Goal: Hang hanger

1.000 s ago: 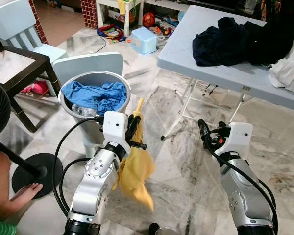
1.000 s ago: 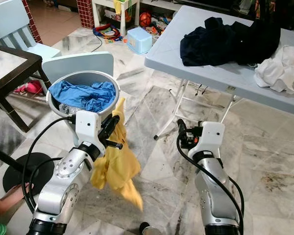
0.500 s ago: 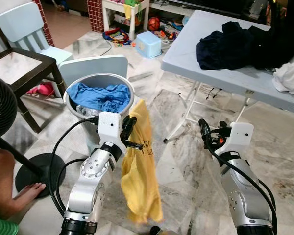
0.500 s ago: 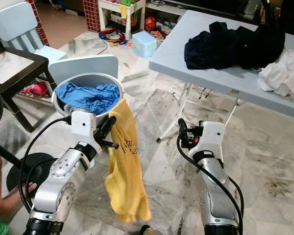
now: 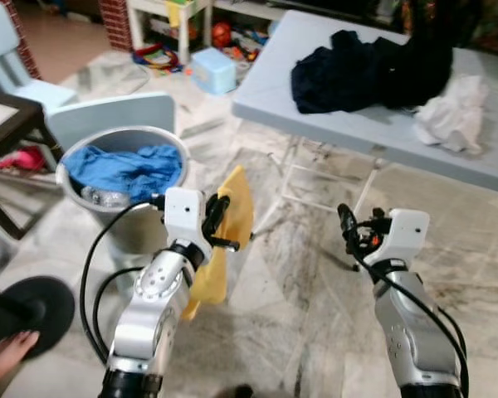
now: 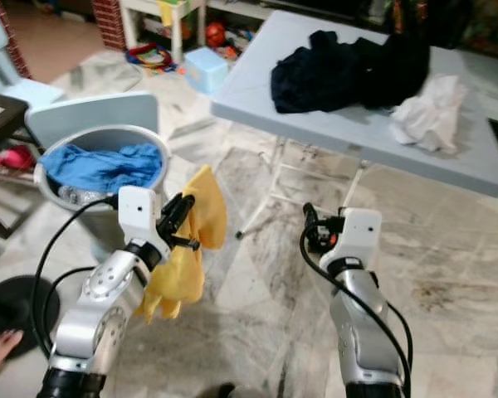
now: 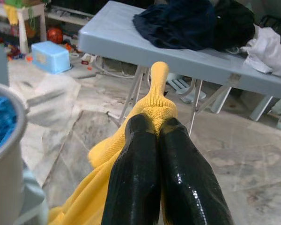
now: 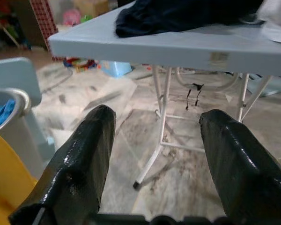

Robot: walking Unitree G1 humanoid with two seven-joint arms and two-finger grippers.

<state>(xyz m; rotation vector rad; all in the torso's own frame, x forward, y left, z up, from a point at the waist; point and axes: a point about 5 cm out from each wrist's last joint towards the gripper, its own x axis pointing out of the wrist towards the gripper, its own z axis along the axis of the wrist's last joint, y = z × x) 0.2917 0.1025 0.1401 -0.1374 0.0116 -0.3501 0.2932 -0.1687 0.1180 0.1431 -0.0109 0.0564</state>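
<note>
My left gripper (image 5: pixel 221 217) is shut on a yellow cloth (image 5: pixel 235 197) at chest height. The cloth's top pokes up past the fingertips (image 7: pixel 145 123), and the rest of the yellow cloth (image 7: pixel 105 154) hangs below the arm, above the marble floor. My right gripper (image 5: pixel 349 228) is held out at the same height. It is open, and nothing lies between its fingers (image 8: pixel 91 140). A grey folding table (image 5: pixel 349 124) stands ahead, beyond both grippers.
Dark clothes (image 5: pixel 357 62) and a white cloth (image 5: pixel 452 116) lie on the table. To my left, a grey bin (image 5: pixel 149 228) holds blue fabric beside a pale blue chair (image 5: pixel 108 120). A fan base (image 5: pixel 25 307) and part of a person (image 5: pixel 4 361) are at the lower left.
The view has swung right, toward the table. The yellow cloth, hanging long half a second ago, has swung back and now bunches under the left arm. Both grippers keep their states.
</note>
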